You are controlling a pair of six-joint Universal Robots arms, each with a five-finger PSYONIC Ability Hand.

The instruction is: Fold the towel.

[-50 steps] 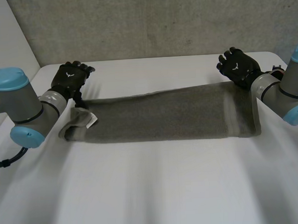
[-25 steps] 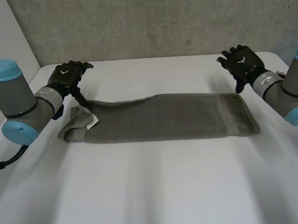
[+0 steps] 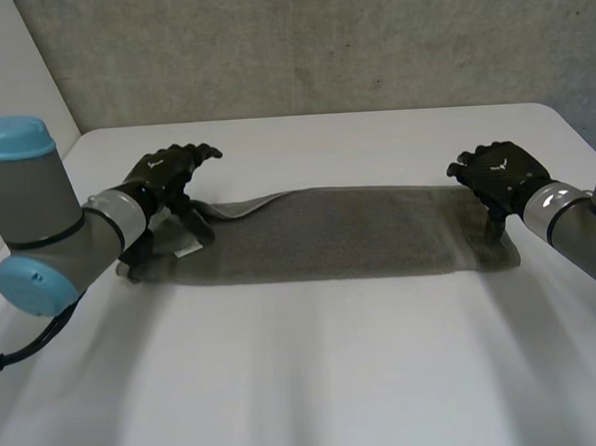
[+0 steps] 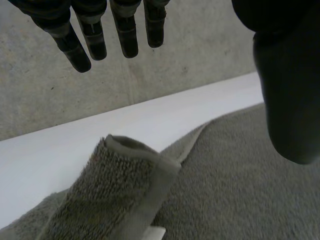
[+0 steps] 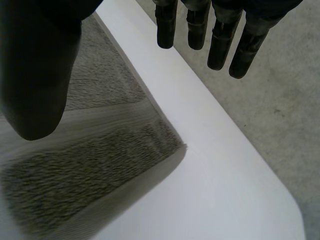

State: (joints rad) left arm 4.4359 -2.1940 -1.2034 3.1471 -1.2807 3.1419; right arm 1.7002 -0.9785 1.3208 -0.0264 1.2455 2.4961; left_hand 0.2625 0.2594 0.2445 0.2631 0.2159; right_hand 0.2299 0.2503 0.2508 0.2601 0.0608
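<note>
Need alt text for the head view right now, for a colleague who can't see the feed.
A grey terry towel, folded into a long strip, lies across the white table. The robot's black left hand is over its rumpled left end and the black right hand over its right end, both open.

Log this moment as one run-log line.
grey terry towel: long strip on white table, left end rumpled | left hand: open, over left end | right hand: open, over right end
</note>
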